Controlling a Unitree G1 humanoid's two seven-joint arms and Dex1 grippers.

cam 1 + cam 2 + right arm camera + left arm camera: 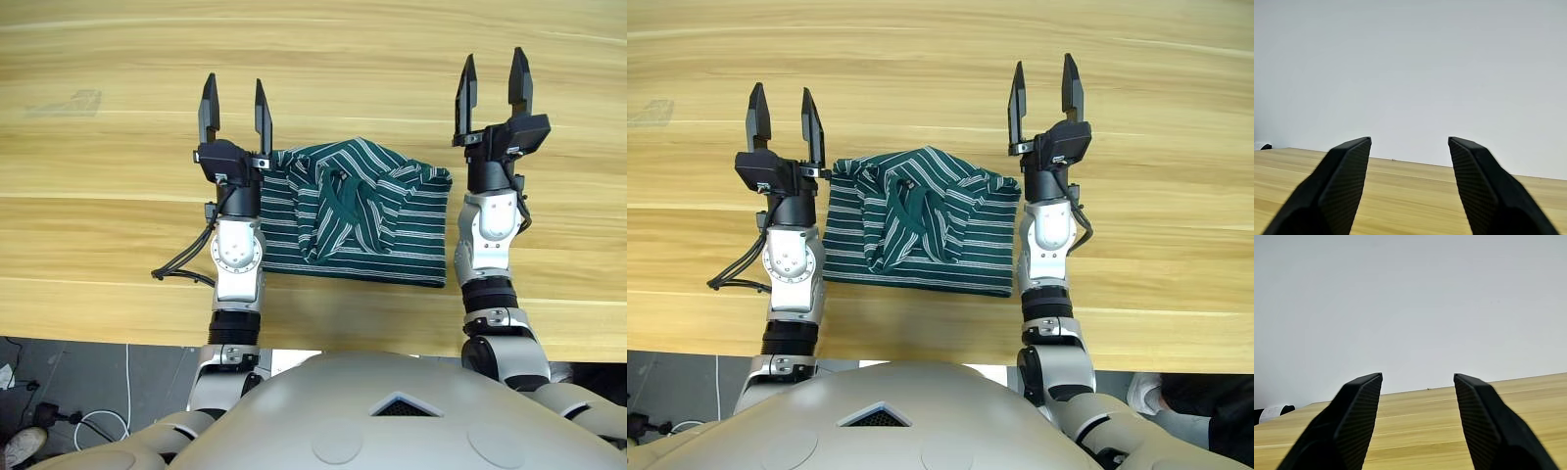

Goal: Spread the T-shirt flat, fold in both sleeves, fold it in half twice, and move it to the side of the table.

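A dark green T-shirt with white stripes [358, 211] lies bunched and partly folded on the wooden table [313, 78], near its front edge, between my two arms. My left gripper [236, 101] is open, held just off the shirt's left edge with its fingers pointing toward the far side of the table. My right gripper [493, 80] is open too, a little beyond the shirt's right edge and slightly farther out. Nothing sits between either pair of fingers. The left wrist view has the black left fingertips [1359, 411] over bare wood; the right wrist view has the right fingertips [1347, 181] the same.
Bare tabletop stretches on all sides beyond the shirt. The table's front edge [108, 338] runs just behind my wrists. A black cable [181, 264] loops beside my left forearm, above the table. A white wall [1410, 303] rises behind the far edge.
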